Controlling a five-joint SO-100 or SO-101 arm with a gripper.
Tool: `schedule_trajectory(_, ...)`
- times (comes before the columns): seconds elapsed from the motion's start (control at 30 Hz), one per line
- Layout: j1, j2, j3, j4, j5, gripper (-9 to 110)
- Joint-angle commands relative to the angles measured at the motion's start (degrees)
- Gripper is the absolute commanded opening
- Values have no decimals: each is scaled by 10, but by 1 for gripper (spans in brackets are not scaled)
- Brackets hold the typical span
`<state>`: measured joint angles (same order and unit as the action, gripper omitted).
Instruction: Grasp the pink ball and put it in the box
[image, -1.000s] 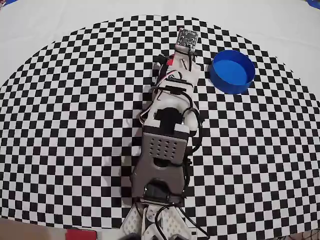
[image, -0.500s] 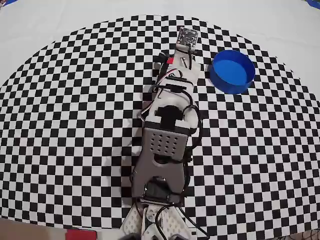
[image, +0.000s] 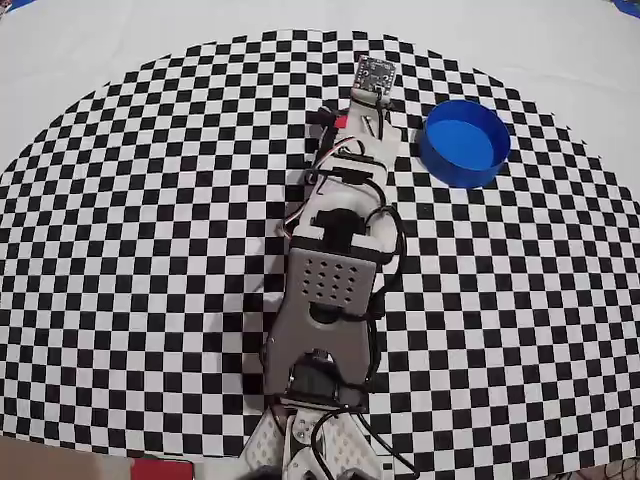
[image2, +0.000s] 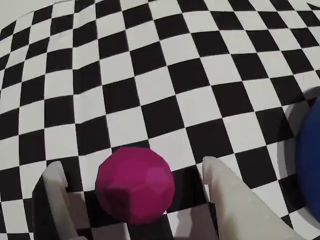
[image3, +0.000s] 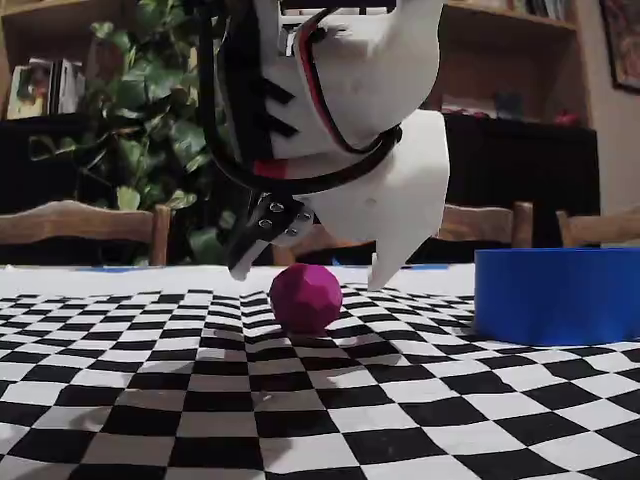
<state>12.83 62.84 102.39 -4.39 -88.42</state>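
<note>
The pink ball (image2: 135, 184), matte with faint flat facets, rests on the checkered cloth (image2: 150, 75) covering the desk (image: 100, 40). The tool (image2: 132, 167) hangs over it with its two white plastic fingers (image2: 227, 192) apart, one on each side of the ball and touching neither. In the fixed view the ball (image3: 305, 297) sits near the round, smooth-walled blue box (image3: 560, 293), which stands to its right.
</note>
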Motion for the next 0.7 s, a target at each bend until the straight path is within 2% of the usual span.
schedule_trajectory(0.0, -4, 3, -23, -2, -5, 32)
schedule_trajectory(0.67, -5, -4, -25, -2, -5, 32)
